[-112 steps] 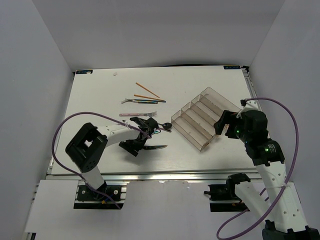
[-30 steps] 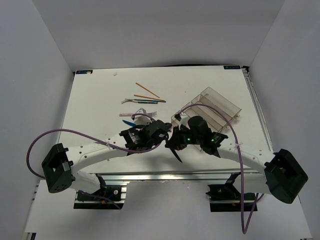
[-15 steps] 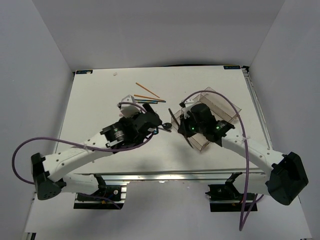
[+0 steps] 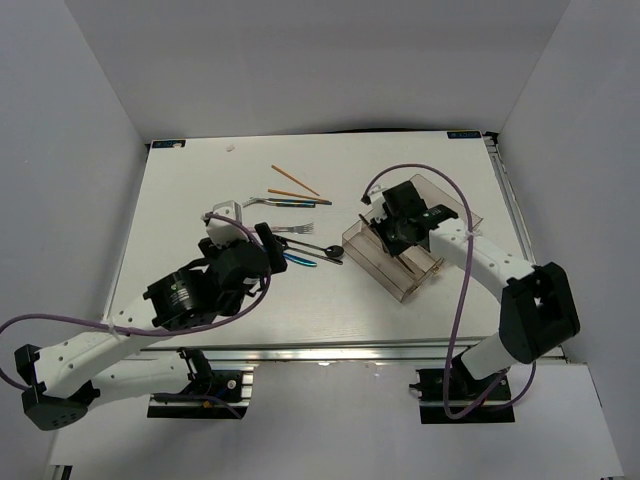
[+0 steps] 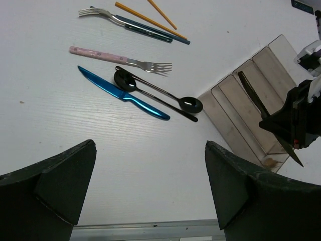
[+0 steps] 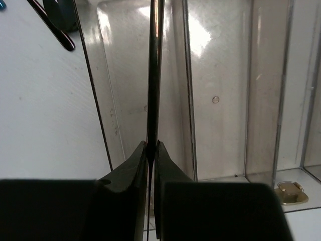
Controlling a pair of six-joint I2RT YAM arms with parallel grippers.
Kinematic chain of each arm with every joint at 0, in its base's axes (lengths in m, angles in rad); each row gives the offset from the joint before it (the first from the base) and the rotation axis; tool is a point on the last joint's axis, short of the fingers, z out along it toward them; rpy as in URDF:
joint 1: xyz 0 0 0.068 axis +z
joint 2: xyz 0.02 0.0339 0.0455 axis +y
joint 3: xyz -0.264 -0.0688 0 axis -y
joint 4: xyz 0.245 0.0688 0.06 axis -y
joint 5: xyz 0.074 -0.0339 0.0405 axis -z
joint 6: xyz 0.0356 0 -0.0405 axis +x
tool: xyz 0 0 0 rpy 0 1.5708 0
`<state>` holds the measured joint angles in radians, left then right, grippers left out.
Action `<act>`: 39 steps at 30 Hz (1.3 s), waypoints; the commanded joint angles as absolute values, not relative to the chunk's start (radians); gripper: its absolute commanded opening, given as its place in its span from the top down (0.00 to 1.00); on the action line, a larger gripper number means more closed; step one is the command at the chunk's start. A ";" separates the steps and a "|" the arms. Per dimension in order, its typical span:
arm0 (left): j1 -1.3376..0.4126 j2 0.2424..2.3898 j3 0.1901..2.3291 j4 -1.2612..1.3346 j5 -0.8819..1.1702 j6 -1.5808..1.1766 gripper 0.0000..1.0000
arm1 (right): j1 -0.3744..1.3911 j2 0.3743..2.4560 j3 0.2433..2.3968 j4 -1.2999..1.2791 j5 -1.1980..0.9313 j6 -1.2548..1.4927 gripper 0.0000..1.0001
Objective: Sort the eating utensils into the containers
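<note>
My right fingers [image 6: 131,173] pinch the dark knife [image 6: 154,75] edge-on over the tray [image 6: 220,75], prob. its 2nd slot, to drop it lengthwise; left fingers [image 5: 60,186] spread wide, left of tray.

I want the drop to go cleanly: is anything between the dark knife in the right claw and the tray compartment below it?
Nothing visible. The right claw holds the dark knife lengthwise over a tray compartment whose floor looks bare. The divider walls run alongside it, not under it.
</note>
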<state>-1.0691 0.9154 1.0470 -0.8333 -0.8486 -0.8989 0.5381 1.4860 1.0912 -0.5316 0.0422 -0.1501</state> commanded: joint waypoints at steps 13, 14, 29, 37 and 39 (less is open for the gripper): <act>-1.072 0.948 1.002 -0.844 -0.804 -0.830 0.02 | 0.532 1.499 1.106 -0.512 0.026 -0.201 0.54; -1.072 0.951 1.002 -0.835 -0.801 -0.828 0.02 | 0.532 1.488 1.106 -0.512 0.020 -0.201 0.53; -1.002 1.299 1.196 -1.015 -0.907 -1.193 0.02 | 0.532 1.217 1.092 -0.431 0.107 0.191 0.11; -0.815 1.582 1.354 -1.046 -0.726 -1.370 0.10 | 0.531 1.197 1.051 -0.442 0.037 0.324 0.11; -0.802 1.667 1.400 -1.046 -0.700 -1.371 0.16 | 0.531 1.216 1.066 -0.491 0.082 0.327 0.11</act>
